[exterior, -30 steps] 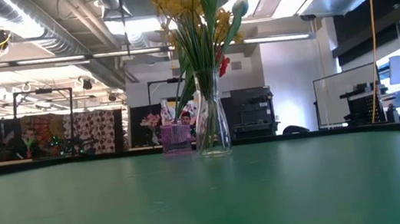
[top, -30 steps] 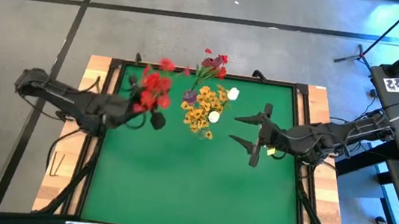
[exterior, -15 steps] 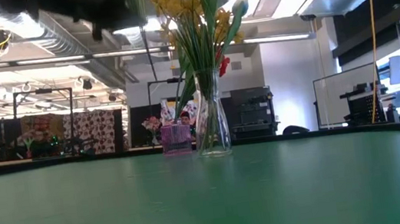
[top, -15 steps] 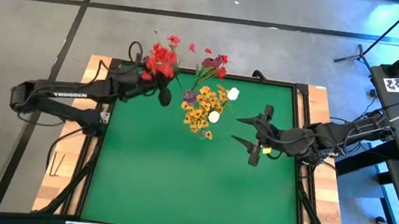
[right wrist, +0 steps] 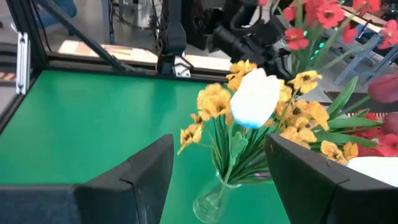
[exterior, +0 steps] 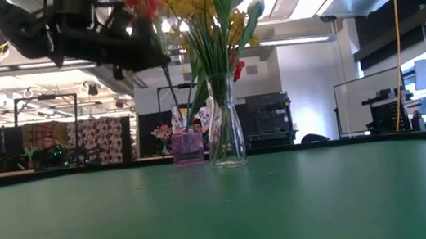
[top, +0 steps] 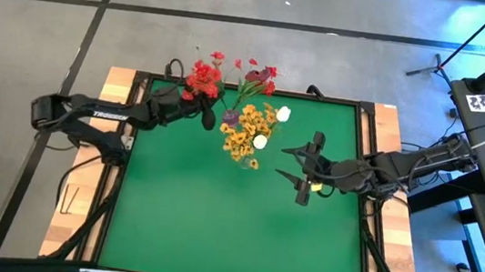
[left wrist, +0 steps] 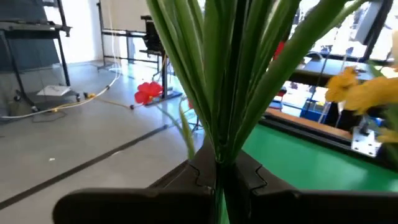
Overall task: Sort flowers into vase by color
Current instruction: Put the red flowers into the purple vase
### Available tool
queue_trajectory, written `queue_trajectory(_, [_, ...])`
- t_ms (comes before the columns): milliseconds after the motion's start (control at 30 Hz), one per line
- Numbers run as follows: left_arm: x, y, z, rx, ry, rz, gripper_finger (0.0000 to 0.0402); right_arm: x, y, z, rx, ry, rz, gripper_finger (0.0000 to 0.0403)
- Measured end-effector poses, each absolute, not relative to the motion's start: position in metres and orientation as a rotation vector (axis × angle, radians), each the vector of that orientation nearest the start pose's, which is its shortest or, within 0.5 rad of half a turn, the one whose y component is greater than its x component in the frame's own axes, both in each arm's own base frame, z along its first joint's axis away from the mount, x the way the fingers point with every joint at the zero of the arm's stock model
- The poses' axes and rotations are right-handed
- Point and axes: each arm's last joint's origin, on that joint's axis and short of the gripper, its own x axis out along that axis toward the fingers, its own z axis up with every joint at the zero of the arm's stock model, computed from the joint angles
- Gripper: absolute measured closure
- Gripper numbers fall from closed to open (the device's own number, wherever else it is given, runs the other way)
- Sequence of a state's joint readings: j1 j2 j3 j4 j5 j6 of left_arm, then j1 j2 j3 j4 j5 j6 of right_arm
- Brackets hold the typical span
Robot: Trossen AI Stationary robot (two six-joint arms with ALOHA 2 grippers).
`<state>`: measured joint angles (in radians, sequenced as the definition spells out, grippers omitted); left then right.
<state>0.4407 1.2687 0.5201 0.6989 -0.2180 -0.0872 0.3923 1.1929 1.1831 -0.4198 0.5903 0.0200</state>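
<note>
Red blossom spray on long green stems [top: 204, 78] carried nearer the clear glass vase [exterior: 226, 138], clamped in left pincer [top: 202, 106]; right pincer [top: 299, 163] spread wide, staying over green bench [top: 233, 217]

One camera looks straight down on the green table [top: 233, 217]. One sits low, looking across it. Both see the glass vase [exterior: 226, 134] of flowers.

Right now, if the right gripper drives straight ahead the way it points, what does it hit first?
Most likely the yellow blossoms and white tulip in the glass vase, framed between the right gripper's open fingers; depth is unclear.
</note>
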Motion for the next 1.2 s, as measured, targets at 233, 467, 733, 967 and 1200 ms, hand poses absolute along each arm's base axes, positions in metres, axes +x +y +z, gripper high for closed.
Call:
queue_trajectory(233, [0.237, 0.126, 0.210, -0.108, 0.063, 0.718, 0.0399, 0.241, 0.083, 0.365, -0.190, 0.390, -0.192, 0.0150])
queue_trajectory(467, [0.241, 0.128, 0.206, -0.103, 0.047, 0.721, 0.0399, 0.243, 0.083, 0.364, -0.192, 0.393, -0.193, 0.0150])
queue_trajectory(733, [0.239, 0.130, 0.204, -0.104, 0.068, 0.769, 0.0344, 0.243, 0.083, 0.364, -0.194, 0.395, -0.192, 0.0150])
queue_trajectory(967, [0.238, 0.129, 0.194, -0.116, 0.176, 0.771, 0.0265, 0.243, 0.083, 0.364, -0.193, 0.395, -0.192, 0.0150])
queue_trajectory(1200, [0.237, 0.126, 0.191, -0.144, 0.218, 0.766, 0.0213, 0.243, 0.083, 0.364, -0.192, 0.392, -0.192, 0.0150])
